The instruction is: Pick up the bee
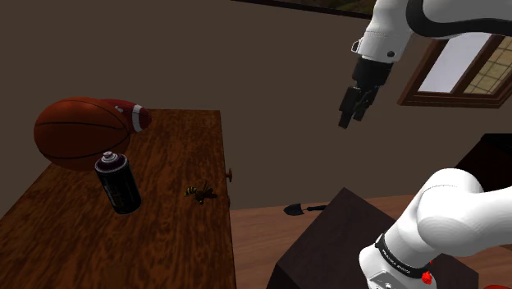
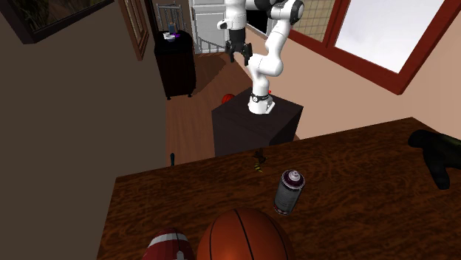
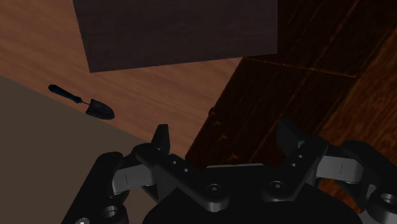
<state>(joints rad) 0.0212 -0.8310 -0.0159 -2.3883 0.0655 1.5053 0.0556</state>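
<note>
With gripper open and high at upper right of the shoulder view, well apart from the bee near the table edge at lower centre, near the can: could knock it off that edge or close on nothing if lowered off-centre.

White rounded arm with dark joint bands — all-black two-finger gripper, red dot at base
</note>
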